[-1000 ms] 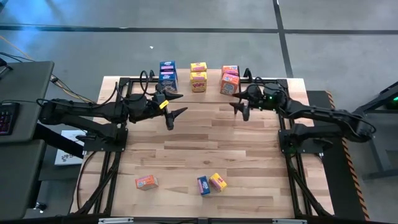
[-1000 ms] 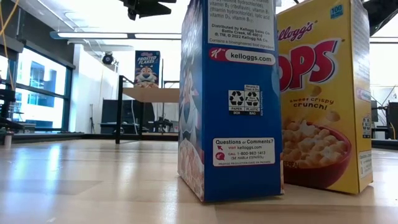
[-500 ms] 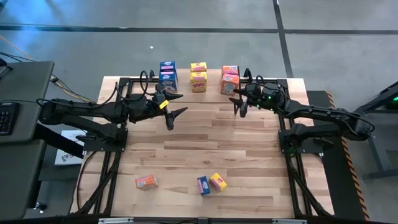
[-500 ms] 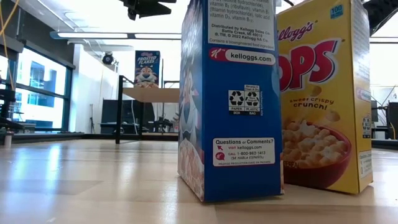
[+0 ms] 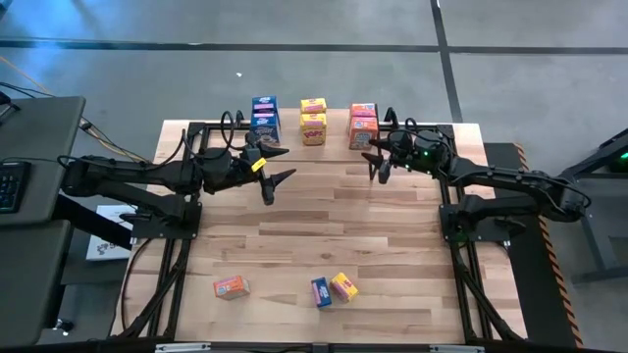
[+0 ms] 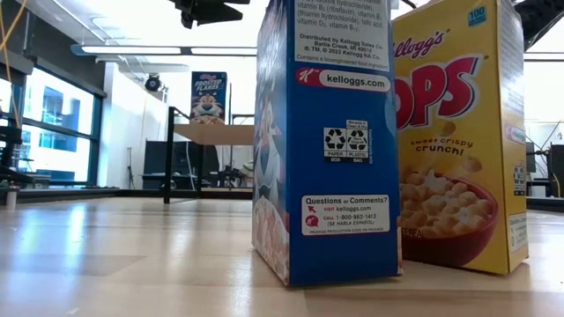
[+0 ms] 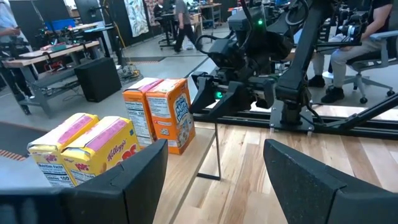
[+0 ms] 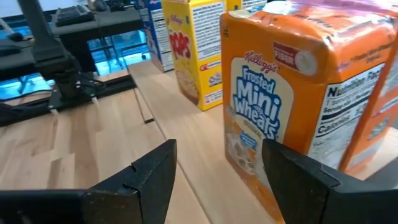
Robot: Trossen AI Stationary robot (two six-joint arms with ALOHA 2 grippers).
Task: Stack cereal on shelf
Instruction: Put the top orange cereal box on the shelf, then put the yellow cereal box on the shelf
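On the shelf [image 5: 291, 133] at the table's far edge stand pairs of cereal boxes on their bases: blue [image 5: 264, 113], yellow [image 5: 313, 121] and orange [image 5: 363, 126]. Near the front edge an orange box [image 5: 232, 286], a blue box [image 5: 321, 291] and a yellow box [image 5: 343, 286] rest on the table. My left gripper [image 5: 274, 163] hovers open in front of the blue pair. My right gripper [image 5: 377, 165] is open just in front of the orange pair; its wrist view shows the orange box [image 8: 280, 106] close ahead of the gripper [image 8: 217, 180].
The low view is filled by the near blue box [image 6: 326, 141] and yellow box [image 6: 458, 141]. Black frame rails [image 5: 186, 235] run along both table sides. Bare wood lies between the shelf and the three near boxes. People and desks show in the room beyond.
My right gripper has turned a little, its fingertips swinging toward the orange boxes on the shelf. It stays open.
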